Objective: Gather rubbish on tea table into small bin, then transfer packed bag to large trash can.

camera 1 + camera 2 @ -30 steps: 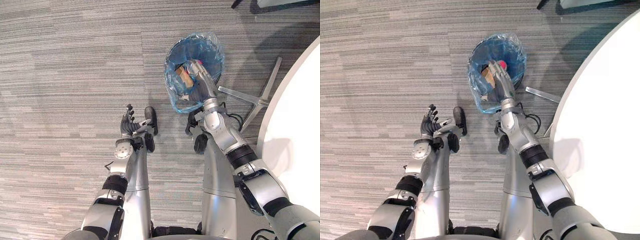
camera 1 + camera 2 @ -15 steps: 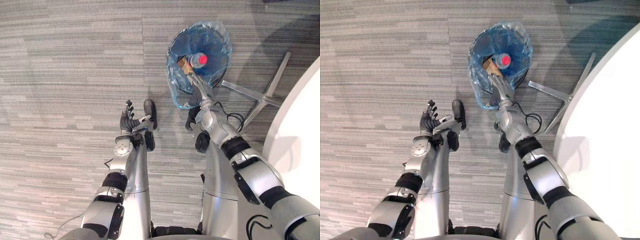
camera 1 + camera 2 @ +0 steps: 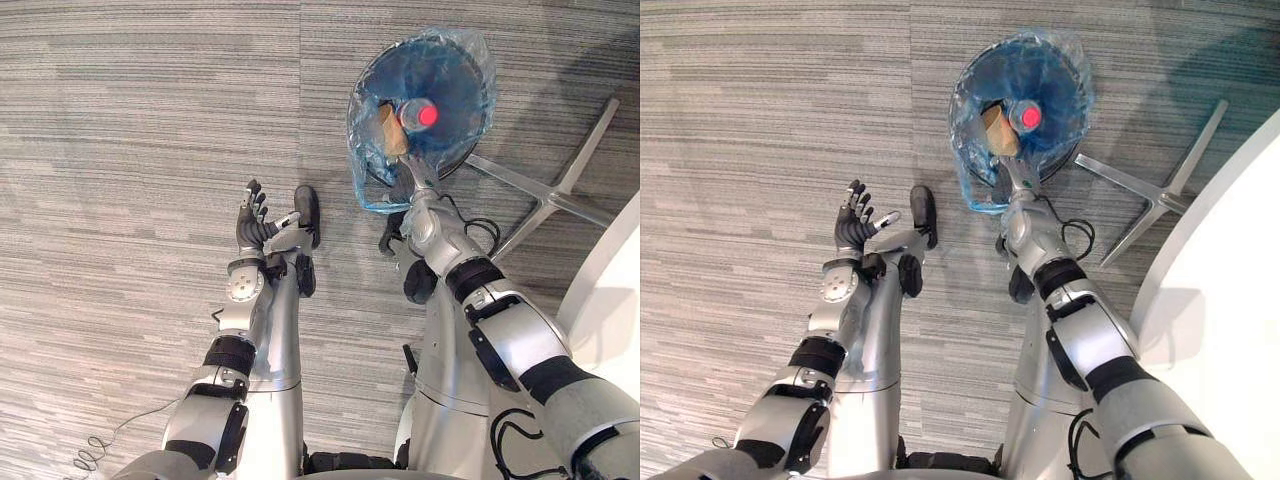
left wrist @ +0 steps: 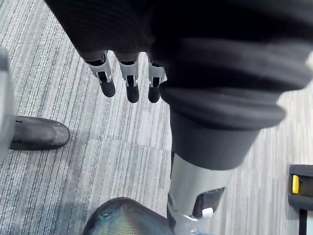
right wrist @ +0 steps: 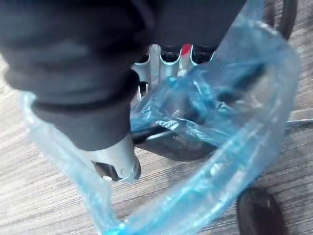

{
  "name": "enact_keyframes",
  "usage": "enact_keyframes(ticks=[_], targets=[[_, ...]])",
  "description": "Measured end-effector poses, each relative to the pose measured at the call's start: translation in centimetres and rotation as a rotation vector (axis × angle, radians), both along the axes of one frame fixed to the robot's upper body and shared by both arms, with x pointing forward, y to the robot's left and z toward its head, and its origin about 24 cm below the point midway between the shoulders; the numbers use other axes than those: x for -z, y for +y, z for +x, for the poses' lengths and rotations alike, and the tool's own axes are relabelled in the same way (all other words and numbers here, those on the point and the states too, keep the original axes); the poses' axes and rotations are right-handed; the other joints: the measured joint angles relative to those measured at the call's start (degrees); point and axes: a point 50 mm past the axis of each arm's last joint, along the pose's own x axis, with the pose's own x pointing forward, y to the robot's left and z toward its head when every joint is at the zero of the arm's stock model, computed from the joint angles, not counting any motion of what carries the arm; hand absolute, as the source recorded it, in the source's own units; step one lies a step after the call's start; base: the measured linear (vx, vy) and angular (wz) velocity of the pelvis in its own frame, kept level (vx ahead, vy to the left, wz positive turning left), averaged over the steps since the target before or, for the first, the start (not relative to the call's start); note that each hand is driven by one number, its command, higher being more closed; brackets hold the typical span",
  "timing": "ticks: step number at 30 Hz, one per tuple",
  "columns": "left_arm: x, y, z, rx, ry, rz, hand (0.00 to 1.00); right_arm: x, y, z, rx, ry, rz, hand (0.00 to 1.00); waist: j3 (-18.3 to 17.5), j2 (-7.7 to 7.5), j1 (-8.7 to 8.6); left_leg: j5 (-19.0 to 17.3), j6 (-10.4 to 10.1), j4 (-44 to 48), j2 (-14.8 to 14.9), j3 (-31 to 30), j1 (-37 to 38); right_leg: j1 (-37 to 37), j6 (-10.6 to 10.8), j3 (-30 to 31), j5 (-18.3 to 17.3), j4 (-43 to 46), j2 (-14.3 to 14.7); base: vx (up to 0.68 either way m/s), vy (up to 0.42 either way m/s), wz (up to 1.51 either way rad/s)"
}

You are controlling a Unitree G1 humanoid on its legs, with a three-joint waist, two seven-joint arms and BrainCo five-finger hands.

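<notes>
The small bin, lined with a blue plastic bag (image 3: 455,70), stands on the carpet ahead of me. In it lie a bottle with a red cap (image 3: 428,115) and a brown piece of card (image 3: 390,130). My right hand (image 3: 417,188) is at the bin's near rim. In the right wrist view it (image 5: 112,147) reaches in among the bunched folds of the blue bag (image 5: 210,122), which hide how it grips. My left hand (image 3: 255,222) is held open and empty above the floor to the bin's left, its fingers (image 4: 129,83) straight.
A white round table (image 3: 612,300) curves along the right edge. The metal legs of the table's base (image 3: 545,195) lie on the grey carpet just right of the bin. Open floor stretches to the left.
The camera has shifted. My right hand has moved lower at the bin's near rim, and its fingers are closing by the card and the red-capped bottle. The left hand has not moved.
</notes>
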Motion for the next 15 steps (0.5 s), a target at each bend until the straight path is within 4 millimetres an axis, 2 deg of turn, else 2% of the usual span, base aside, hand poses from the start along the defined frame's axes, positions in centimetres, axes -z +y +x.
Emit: enact_keyframes(ticks=[6,15], targets=[[0.08,-0.68,-0.03,0.01,0.001,-0.019,0.0,-0.06,-0.3,0.02,0.002,0.002,0.036,1.0,-0.03,0.05,1.15,-0.03,0.02,0.74,0.13,-0.12,0.17,0.14,0.03,0.14,-0.03,0.28,0.19,0.0,0.0,-0.01],[0.36,-0.54,-0.05,0.0,0.014,-0.024,0.0,-0.01,-0.29,-0.14,-0.002,-0.006,0.095,1.0,-0.04,0.04,1.3,-0.04,0.02,1.4,0.76,-0.14,0.99,1.29,0.01,0.31,-0.01,0.14,1.0,-0.01,0.001,-0.02]])
